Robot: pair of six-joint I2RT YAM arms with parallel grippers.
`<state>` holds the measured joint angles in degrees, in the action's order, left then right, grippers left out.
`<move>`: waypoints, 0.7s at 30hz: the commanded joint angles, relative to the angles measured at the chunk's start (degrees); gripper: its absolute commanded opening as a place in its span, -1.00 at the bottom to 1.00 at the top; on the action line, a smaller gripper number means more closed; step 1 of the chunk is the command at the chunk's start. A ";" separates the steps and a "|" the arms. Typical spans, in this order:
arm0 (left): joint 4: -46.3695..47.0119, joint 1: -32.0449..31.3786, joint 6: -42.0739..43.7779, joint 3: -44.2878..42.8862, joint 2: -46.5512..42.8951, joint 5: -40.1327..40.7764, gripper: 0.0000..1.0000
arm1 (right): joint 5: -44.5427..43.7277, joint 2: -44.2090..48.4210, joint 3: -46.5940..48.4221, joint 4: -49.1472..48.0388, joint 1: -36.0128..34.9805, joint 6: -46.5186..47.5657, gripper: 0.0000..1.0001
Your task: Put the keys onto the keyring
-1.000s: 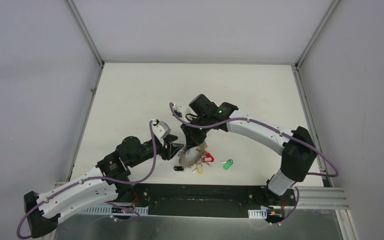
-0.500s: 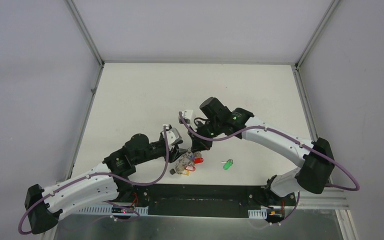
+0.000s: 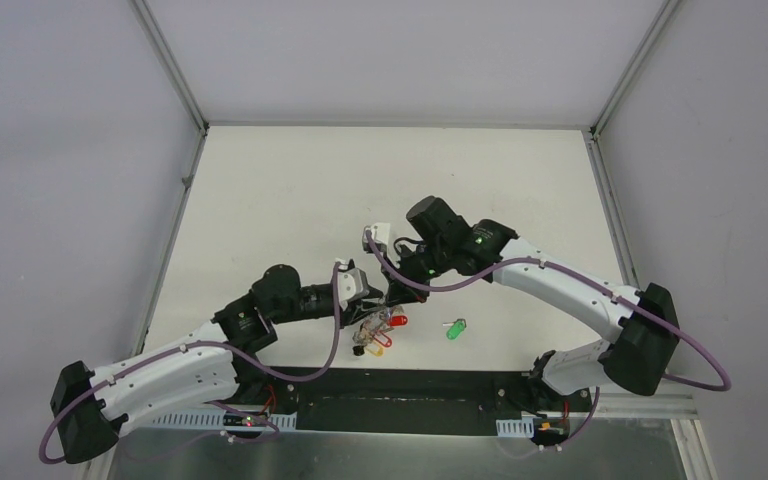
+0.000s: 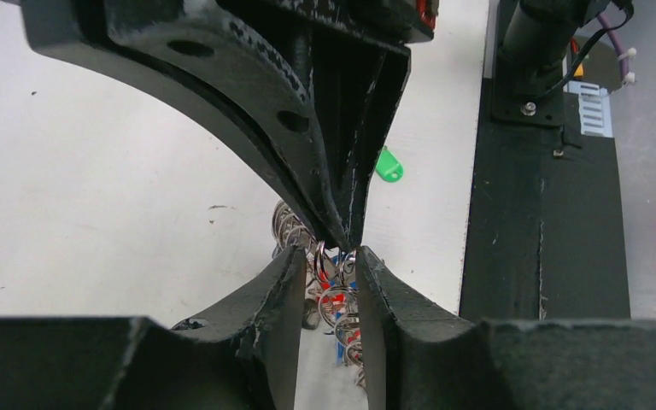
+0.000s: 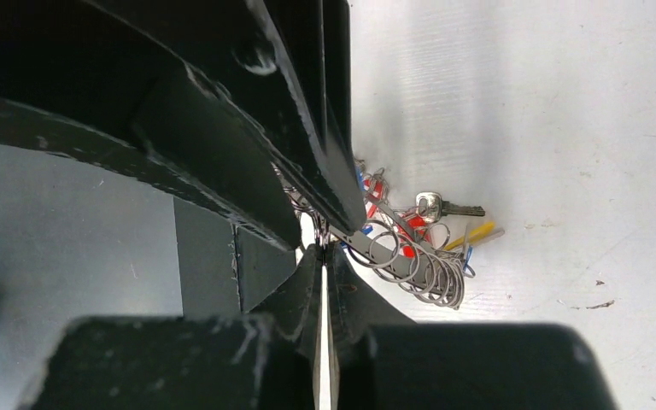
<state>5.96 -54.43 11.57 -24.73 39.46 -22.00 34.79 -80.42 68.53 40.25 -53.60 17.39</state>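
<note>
Nearest in, just past the black base strip (image 3: 400,400), the keyring (image 3: 373,330) hangs bunched above the white worktop (image 3: 290,200), and both arms are right on top of it. The left fingers (image 3: 365,302) come in from the keyring's left. In the left wrist view they stand narrow, with a slim gap between them and a few of the keyring's silvery loops sitting in that gap. Whether they are truly pinching, I cannot tell. The right fingers (image 5: 323,256) meet them tip to tip from the keyring's far side, pressed flat together with no gap at all. Their points are right at the edge of the loops, though a caught wire is too fine to make out.

Spilling from the keyring on its right side are red tags (image 3: 397,321), a yellow tag (image 5: 470,235) and a bare silver key (image 5: 431,203).

Further right of the keyring, clearly apart from it, the green-tagged key (image 3: 456,328) lies alone on the worktop, not on the ring. The blue-tagged key I cannot pick out for sure — the bunch is too tangled.
</note>
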 commanded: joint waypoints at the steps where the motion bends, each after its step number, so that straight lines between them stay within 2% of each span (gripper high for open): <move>1: 2.38 -0.50 0.30 -2.34 1.17 -0.84 -0.45 | 2.54 3.09 0.68 -3.18 -0.03 1.67 -1.00; 6: 1.97 -0.49 0.20 -2.25 0.28 2.24 -0.60 | 3.22 4.16 0.11 -2.90 -0.12 2.24 -1.00; 9: 2.03 -0.50 -0.16 -2.25 -0.57 2.38 -0.61 | 3.28 4.67 -0.54 -3.06 -0.10 2.70 -1.00; 13: 2.02 -0.49 -1.16 -2.68 -1.48 1.92 -0.42 | 3.18 4.86 -0.78 -3.06 -0.11 2.94 -1.00; 15: 2.04 -0.49 -1.29 -2.77 -1.75 1.96 -0.42 | 3.36 4.84 -0.69 -3.07 -0.10 2.92 -1.00; 21: 1.95 -0.46 -1.08 -2.90 -0.98 1.88 -0.65 | 3.80 4.71 -0.37 -3.05 -0.12 2.85 -1.00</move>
<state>5.89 -54.43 10.90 -25.08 38.37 -20.97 35.53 -78.37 67.44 40.10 -53.60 19.25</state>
